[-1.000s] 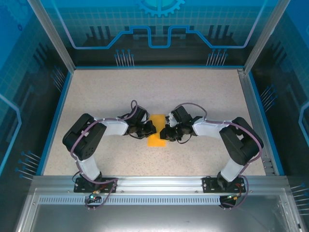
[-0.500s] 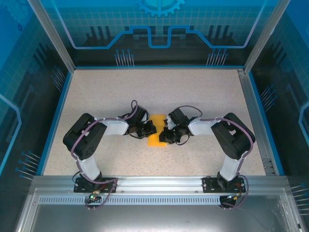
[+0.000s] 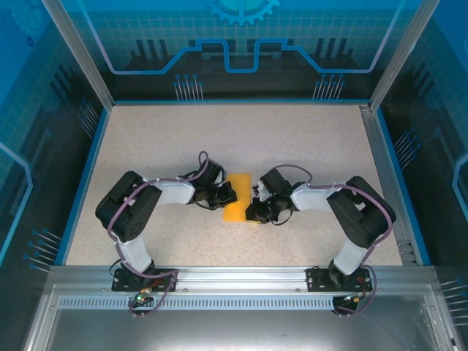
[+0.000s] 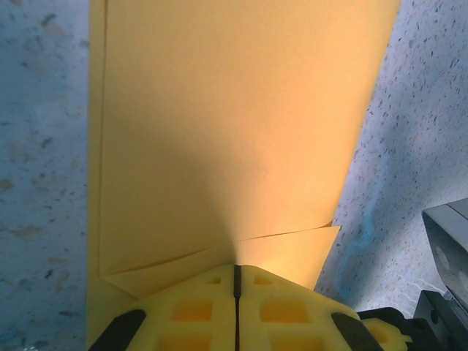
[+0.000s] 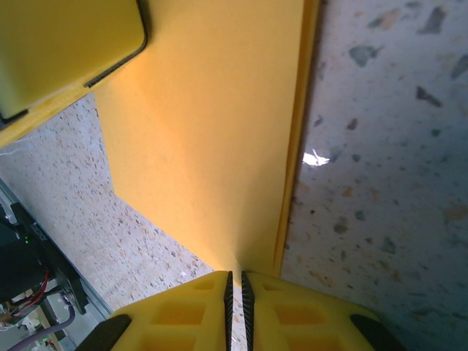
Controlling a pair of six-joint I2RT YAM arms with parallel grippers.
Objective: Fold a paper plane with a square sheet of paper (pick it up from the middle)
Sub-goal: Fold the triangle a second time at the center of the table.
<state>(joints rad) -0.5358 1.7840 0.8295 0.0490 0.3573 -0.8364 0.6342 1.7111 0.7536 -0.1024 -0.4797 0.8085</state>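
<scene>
Top view: folded square sheet of paper (image 3: 235, 199) mid-table, left gripper (image 3: 227, 194) at its left edge, right gripper (image 3: 253, 210) at its near-right corner; bare table (image 3: 241, 139) all round.
Left wrist: jaws pressed together over the sheet's edge.
Right wrist: jaws nearly together; pinch unclear.

No legible text, brand or number, a gear emblem (image 3: 243, 9) on the blue back panel (image 3: 307, 36), any print on the arm bases (image 3: 135, 276) seemingly too small to read

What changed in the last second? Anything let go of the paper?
The right gripper slid a little toward the near edge along the right side of the square sheet of paper. The left gripper stayed put and stays pinched on it; nothing let go.
</scene>
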